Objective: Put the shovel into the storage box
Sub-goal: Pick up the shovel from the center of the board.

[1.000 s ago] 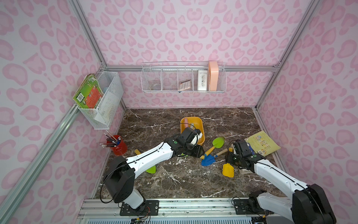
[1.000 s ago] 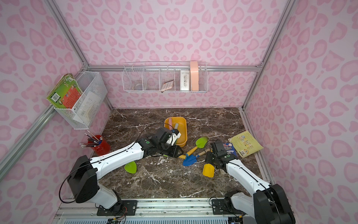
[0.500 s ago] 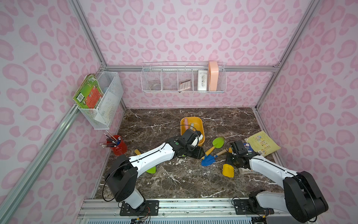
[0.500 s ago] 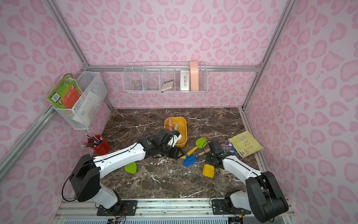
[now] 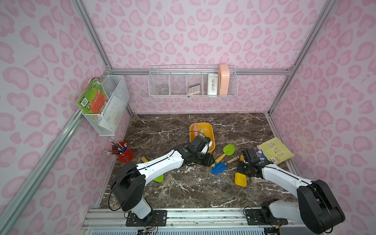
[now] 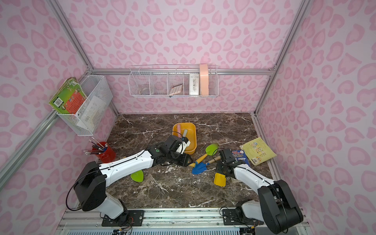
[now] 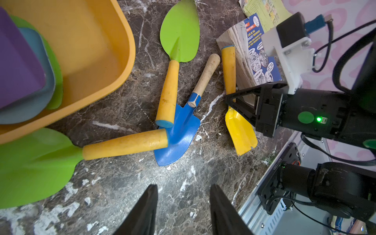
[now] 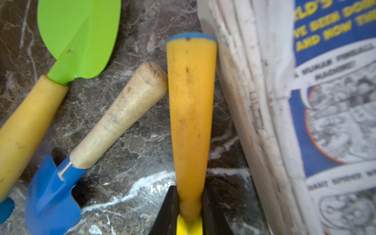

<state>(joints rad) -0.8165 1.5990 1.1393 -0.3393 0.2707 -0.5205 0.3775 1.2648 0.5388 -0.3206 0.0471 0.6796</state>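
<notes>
yellow shovel (image 8: 191, 122): blade cut off, right wrist view | storage box (image 7: 91, 40): cut off, left wrist view | book (image 8: 335, 101): print blurred

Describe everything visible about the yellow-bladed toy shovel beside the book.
The yellow-bladed toy shovel has a glossy, trough-shaped yellow blade with raised side edges and a squared tip, and a scuffed, tapered orange-yellow handle ending in a blue cap. It appears to lie on the dark marble tabletop, handle pointing toward the back wall, close alongside the page edges of the blue paperback book; contact there is unclear. The right tool clamps the handle's narrow neck just above the blade.
</notes>
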